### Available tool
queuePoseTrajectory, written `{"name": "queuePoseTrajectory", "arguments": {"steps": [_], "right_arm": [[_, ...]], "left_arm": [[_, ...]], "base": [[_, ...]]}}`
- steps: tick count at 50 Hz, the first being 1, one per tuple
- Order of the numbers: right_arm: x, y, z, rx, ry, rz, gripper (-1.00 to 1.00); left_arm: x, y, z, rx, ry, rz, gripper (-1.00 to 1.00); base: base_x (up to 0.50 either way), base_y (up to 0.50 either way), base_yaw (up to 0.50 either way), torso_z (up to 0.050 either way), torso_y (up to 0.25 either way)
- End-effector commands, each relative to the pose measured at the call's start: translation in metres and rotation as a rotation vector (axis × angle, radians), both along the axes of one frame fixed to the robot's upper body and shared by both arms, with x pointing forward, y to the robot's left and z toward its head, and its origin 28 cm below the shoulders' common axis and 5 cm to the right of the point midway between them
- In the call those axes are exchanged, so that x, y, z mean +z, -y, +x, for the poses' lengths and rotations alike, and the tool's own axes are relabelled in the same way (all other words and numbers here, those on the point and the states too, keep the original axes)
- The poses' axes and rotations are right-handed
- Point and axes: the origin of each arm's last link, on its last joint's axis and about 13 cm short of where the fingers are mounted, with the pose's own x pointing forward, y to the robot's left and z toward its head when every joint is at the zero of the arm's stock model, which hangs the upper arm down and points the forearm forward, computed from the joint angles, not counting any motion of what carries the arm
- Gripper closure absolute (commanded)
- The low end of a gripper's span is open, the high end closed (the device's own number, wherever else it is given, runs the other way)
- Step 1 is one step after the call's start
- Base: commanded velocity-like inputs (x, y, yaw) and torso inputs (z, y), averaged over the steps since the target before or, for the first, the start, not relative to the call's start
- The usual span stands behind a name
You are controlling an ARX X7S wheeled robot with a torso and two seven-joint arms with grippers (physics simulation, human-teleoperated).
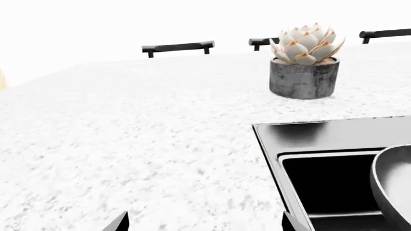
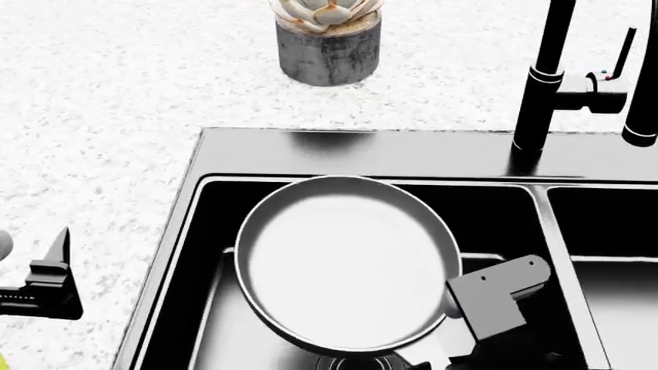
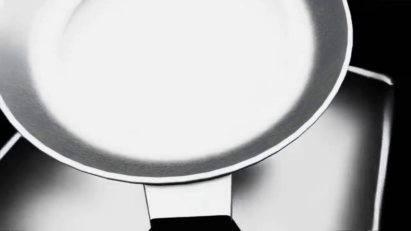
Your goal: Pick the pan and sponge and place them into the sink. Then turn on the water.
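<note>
Head view: pan [image 2: 344,262] above left basin of sink [image 2: 308,150], my right end effector [image 2: 468,320] clamped on its handle. My left end effector [image 2: 41,281] over speckled surface [image 2: 103,116] beside sink — fingers apart. Potted plant [image 2: 327,38] behind sink.

Pan [image 2: 344,262] is held above left basin of sink [image 2: 360,150], right gripper [image 2: 494,297] at its near-right edge, faucet [image 2: 545,77] on far rim right of centre, potted plant [image 2: 329,35] on countertop [image 2: 103,116] behind sink, left gripper [image 2: 46,285] over countertop left of sink.
</note>
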Motion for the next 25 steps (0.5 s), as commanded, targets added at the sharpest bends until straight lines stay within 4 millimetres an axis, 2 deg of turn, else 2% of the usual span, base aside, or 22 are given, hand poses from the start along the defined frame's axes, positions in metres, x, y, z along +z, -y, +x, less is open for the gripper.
{"name": "queuePoseTrajectory", "arguments": {"steps": [1, 25], "right_arm": [[-0.002, -0.015, 0.022, 0.079, -0.002, 0.019, 1.00], [-0.049, -0.024, 0.042, 0.121, -0.132, 0.020, 1.00]], "left_arm": [[-0.002, -0.004, -0.001, 0.004, -0.004, -0.003, -1.00], [-0.004, -0.003, -0.002, 0.015, -0.008, -0.004, -1.00]], "base": [[0.00, 0.00, 0.00, 0.000, 0.000], [0.00, 0.00, 0.00, 0.000, 0.002]]}}
